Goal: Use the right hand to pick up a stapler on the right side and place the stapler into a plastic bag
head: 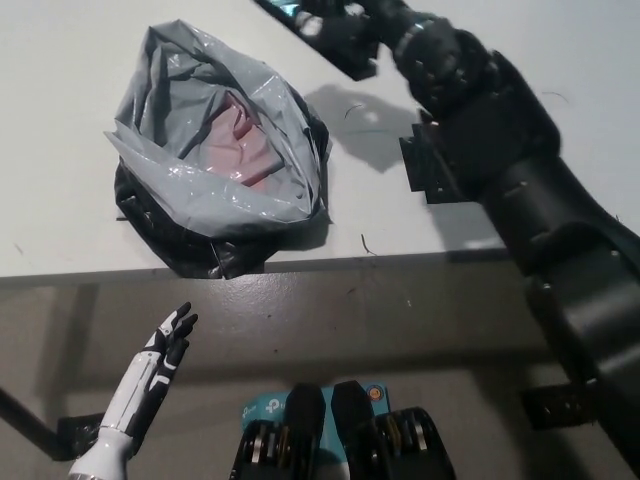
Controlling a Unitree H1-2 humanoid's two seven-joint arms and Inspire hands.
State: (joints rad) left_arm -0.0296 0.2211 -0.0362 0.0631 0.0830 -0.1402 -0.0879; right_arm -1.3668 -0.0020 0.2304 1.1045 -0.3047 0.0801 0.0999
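Your right hand (372, 18), clasping stapler (318, 30), hung over far side of table (60, 60), just right of plastic bag (215, 150). Bag mouth gaped upward, wide enough for you to enter; pink item (240, 135) took up its middle. Crumpled right rim stood between hand and opening. Bare tabletop ran beside that rim. Black pad (425, 172) lay flat under your forearm. Left hand (160, 365), fingers spread, sat below table edge, well apart from bag.
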